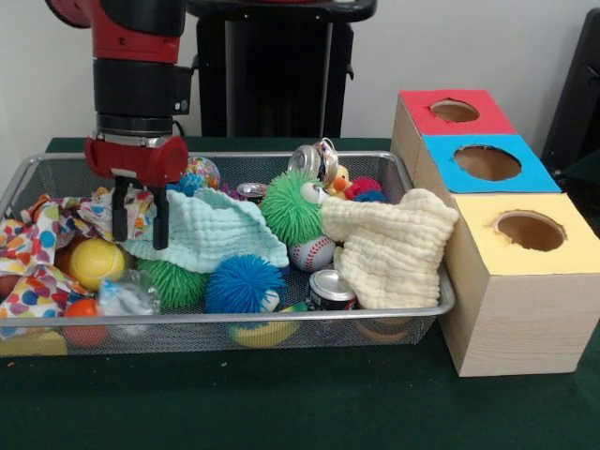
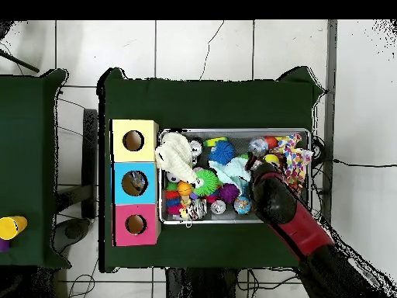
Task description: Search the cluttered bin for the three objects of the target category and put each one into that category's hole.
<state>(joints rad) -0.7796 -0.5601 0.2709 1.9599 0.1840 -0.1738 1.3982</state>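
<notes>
My gripper hangs open over the left part of the wire bin, its black fingertips just above the left edge of a mint cloth, with nothing between them. A yellow ball lies just below and to its left. Around it are a blue spiky ball, two green spiky balls, a baseball, cans and a cream cloth. In the overhead view the arm covers the gripper.
Three wooden boxes stand right of the bin, with a red-topped hole, a blue-topped hole and a yellow-topped hole. A patterned cloth and a crumpled plastic bag fill the bin's left end.
</notes>
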